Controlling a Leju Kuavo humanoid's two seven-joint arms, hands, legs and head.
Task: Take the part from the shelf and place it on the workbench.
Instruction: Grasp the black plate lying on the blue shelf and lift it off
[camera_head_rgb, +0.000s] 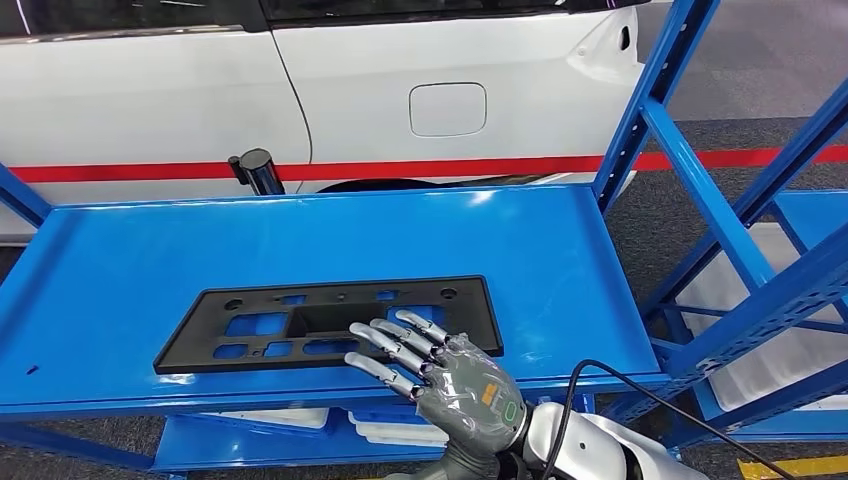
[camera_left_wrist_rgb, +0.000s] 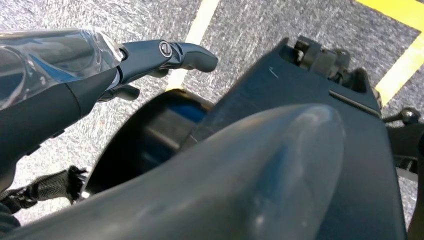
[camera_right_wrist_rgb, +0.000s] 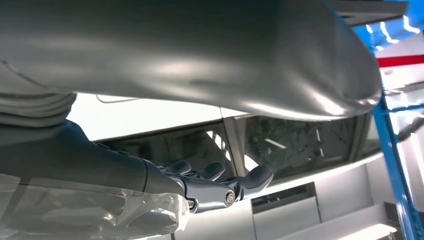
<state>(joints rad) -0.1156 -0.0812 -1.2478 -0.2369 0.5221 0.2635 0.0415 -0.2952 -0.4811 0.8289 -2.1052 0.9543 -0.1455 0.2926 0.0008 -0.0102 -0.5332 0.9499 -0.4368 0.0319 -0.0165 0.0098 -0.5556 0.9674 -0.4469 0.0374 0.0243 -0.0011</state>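
The part (camera_head_rgb: 290, 322) is a flat black plastic plate with several cut-outs, lying on the blue shelf board (camera_head_rgb: 300, 235) near its front edge. My right hand (camera_head_rgb: 440, 375) reaches in from below, its fingers spread and stretched over the part's near right corner, gripping nothing. In the right wrist view the same hand's dark fingers (camera_right_wrist_rgb: 220, 182) point toward the white car. My left hand (camera_left_wrist_rgb: 150, 57) hangs over the grey floor with its fingers stretched out and nothing in them.
A white car (camera_head_rgb: 400, 80) with a red barrier belt in front of it stands right behind the shelf. A black cylinder (camera_head_rgb: 257, 170) rises behind the board's far edge. Blue uprights (camera_head_rgb: 650, 90) and braces frame the right side. White trays (camera_head_rgb: 400, 430) sit on the lower level. A black cable (camera_head_rgb: 600, 375) loops off my right wrist.
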